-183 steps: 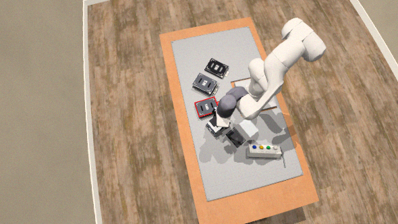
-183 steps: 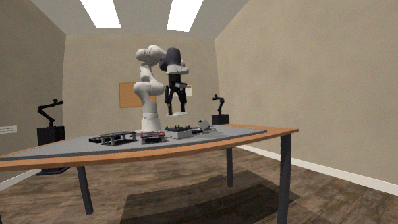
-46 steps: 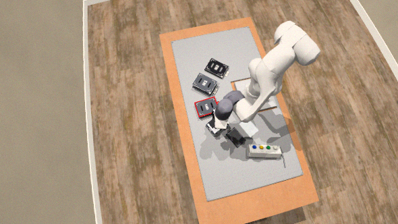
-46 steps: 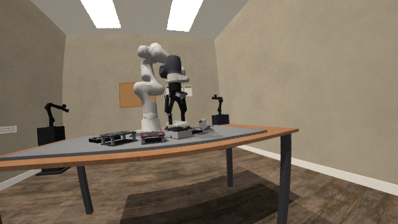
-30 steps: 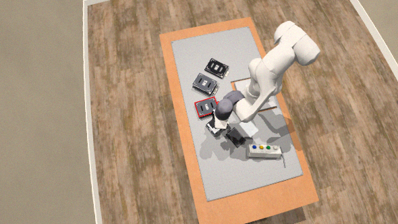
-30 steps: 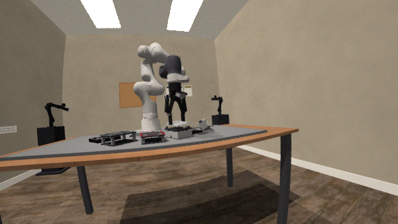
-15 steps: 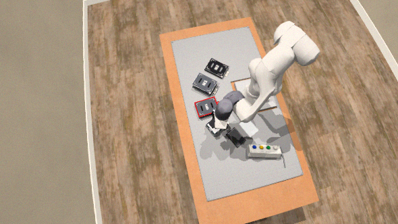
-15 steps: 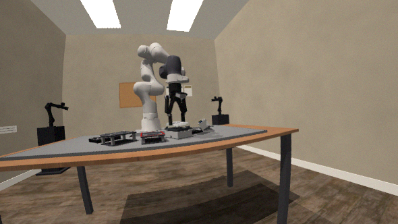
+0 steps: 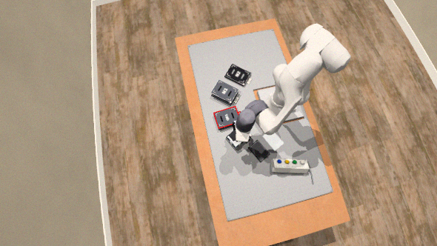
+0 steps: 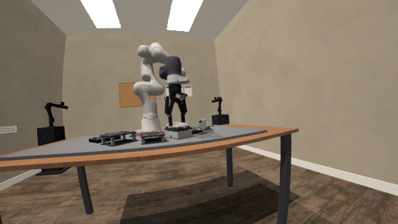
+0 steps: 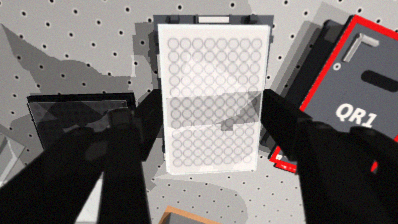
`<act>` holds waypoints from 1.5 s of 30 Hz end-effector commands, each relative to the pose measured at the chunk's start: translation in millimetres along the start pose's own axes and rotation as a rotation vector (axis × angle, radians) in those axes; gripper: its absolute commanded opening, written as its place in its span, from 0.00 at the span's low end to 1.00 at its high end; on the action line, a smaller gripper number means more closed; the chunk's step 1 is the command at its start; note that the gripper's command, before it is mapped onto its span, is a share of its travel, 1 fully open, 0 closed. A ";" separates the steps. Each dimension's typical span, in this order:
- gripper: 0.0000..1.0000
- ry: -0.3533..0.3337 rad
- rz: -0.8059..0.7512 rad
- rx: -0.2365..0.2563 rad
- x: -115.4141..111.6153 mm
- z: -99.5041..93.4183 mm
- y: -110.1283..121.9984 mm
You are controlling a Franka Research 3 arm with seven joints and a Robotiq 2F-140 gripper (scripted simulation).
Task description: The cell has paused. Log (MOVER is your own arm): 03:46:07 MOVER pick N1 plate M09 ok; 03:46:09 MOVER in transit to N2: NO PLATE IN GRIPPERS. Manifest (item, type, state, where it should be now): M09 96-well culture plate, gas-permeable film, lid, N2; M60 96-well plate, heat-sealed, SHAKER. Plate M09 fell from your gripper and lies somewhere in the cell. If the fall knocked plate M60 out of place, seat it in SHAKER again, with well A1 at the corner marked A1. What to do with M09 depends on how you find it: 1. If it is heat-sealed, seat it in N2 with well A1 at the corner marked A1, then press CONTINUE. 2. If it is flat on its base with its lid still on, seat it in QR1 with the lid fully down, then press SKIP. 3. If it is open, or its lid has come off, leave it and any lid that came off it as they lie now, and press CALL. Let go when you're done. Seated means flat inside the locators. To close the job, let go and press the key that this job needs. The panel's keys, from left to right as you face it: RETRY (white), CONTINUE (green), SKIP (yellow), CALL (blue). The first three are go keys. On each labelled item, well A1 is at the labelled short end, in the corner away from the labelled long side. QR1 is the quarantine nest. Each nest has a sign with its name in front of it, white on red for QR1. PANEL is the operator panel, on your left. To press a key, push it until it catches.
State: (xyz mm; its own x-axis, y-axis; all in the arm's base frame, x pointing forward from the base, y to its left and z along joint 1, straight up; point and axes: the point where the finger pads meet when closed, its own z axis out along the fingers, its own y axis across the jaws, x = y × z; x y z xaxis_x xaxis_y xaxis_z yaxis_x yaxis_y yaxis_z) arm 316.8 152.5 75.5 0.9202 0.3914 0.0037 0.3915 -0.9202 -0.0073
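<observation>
Fingers clamped across white plate (image 11: pixel 212 65) long sides, QR1 nest (image 11: pixel 357 85) beside

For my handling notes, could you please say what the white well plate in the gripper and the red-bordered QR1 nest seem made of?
White well plate: likely plastic under translucent film; wells show faintly through.
Red-bordered QR1 nest: matte dark grey, plastic or coated metal; unclear.

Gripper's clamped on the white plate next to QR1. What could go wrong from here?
1. The gripper is shut on the 96-well plate mid-length; its far end may sag or catch the dark fixture under it when lifted.
2. The QR1 nest sits right beside the right finger, so a sideways move could clip its red rim.
3. A dark plate-like item lies by the left finger.
</observation>
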 end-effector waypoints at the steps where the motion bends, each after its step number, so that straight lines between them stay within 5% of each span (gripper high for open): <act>1: 0.10 0.003 -0.001 -0.002 0.7 1.6 0.6; 45: 0.10 0.003 -0.001 -0.002 0.8 11.2 0.6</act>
State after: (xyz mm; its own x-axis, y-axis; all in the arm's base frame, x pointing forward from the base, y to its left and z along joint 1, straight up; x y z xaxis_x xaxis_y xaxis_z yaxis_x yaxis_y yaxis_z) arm 318.5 153.3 67.4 0.9204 0.3910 0.0087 0.3910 -0.9204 -0.0066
